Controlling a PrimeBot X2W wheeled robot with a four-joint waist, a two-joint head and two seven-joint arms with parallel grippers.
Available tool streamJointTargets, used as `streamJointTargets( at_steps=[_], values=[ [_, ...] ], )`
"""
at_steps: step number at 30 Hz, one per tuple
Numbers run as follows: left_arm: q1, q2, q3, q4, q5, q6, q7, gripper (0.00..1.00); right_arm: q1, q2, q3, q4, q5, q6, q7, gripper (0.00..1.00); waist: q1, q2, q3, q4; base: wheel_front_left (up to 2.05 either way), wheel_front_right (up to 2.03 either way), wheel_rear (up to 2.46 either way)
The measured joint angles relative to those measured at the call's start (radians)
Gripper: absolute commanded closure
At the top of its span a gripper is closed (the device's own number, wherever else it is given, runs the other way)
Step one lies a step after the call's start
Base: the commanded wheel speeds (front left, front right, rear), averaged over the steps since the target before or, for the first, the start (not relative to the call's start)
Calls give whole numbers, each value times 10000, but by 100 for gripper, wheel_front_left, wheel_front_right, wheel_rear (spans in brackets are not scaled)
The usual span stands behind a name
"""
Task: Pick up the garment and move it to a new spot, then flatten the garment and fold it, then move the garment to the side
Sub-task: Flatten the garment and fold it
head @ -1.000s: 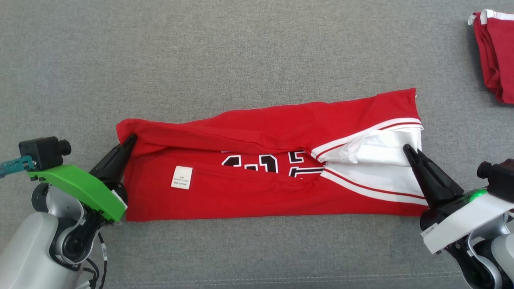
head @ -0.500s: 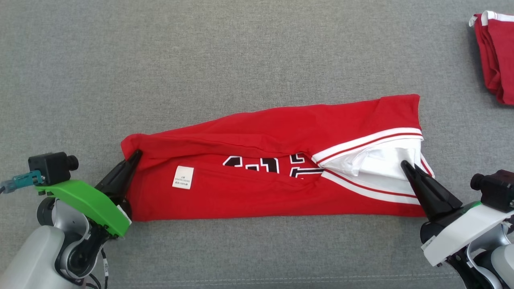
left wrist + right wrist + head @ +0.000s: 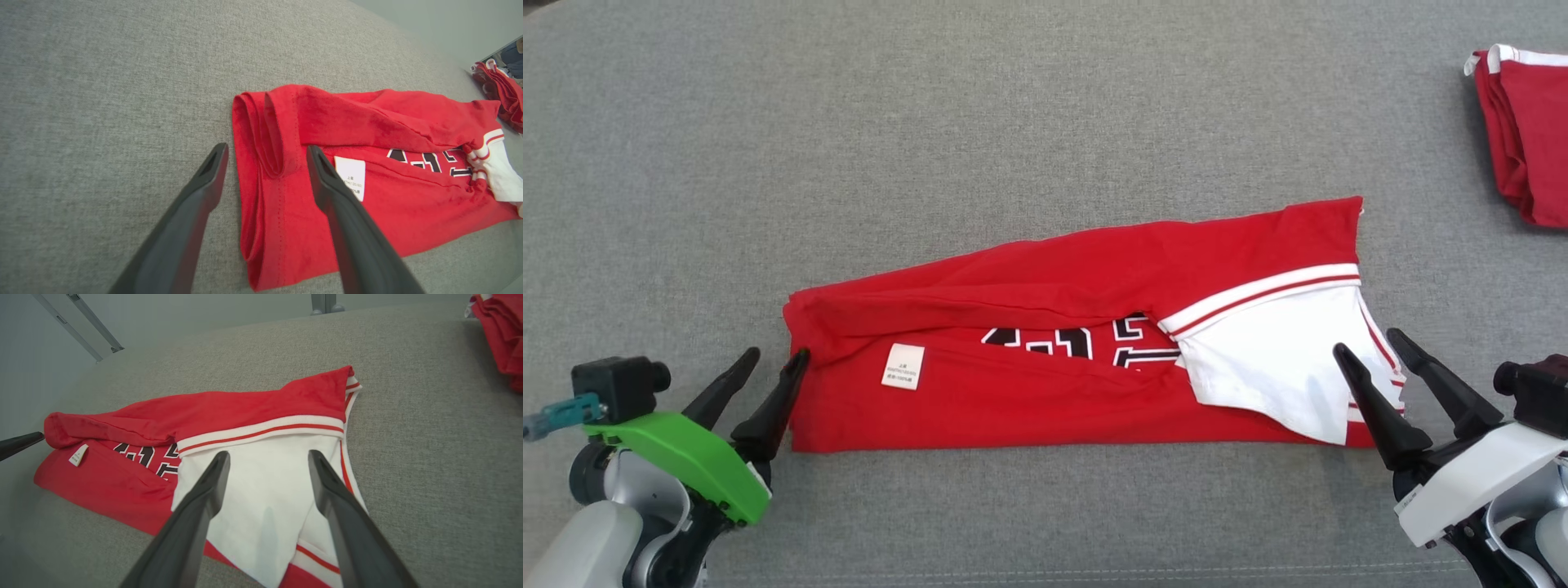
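The red garment (image 3: pixel 1045 392) lies folded into a long band across the grey surface, with black-and-white numbers, a small white label (image 3: pixel 904 366) and a white panel with red-striped trim (image 3: pixel 1274 359) at its right end. My left gripper (image 3: pixel 772 363) is open at the band's left end (image 3: pixel 265 134), its fingers straddling the rolled edge without holding it. At the right end my right gripper (image 3: pixel 1368 347) is open too, its fingers over the white panel (image 3: pixel 265 477) with nothing between them.
A second pile of folded red cloth with white trim (image 3: pixel 1523 135) lies at the far right edge (image 3: pixel 500 330). Grey fabric surface (image 3: pixel 1013 122) stretches behind and in front of the garment. Metal frame legs (image 3: pixel 325 302) stand beyond the surface's far edge.
Both grippers have opened and let go of the garment's upper layer, which has dropped flat. Both pulled back slightly toward me. The camera shifted a little.
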Motion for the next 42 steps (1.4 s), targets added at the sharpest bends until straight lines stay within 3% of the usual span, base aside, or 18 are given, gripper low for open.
streamJointTargets(
  at_steps=[6, 16, 24, 42],
  values=[
    [421, 259, 245, -21, 430, 88, -646, 0, 134, 92, -493, 228, 295, -73, -104, 0, 0, 0, -298, -46, 0, 0, 0],
    [536, 113, 499, -556, 1868, 1091, -2276, 0, 486, 44, -1106, 1275, 1080, -161, -63, 0, 0, 0, -863, 131, 0, 0, 0],
    [859, -265, 518, -1108, 2577, 1944, -2527, 0, 227, -33, -1218, 2307, 1569, -159, 562, 0, 0, 0, -1033, 598, 0, 0, 0],
    [1279, -708, 274, -2182, 2982, 1985, -2604, 0, -1073, -184, -717, 4201, 2036, 205, 2343, 0, 0, 0, -875, 1908, 0, 0, 0]
  ],
)
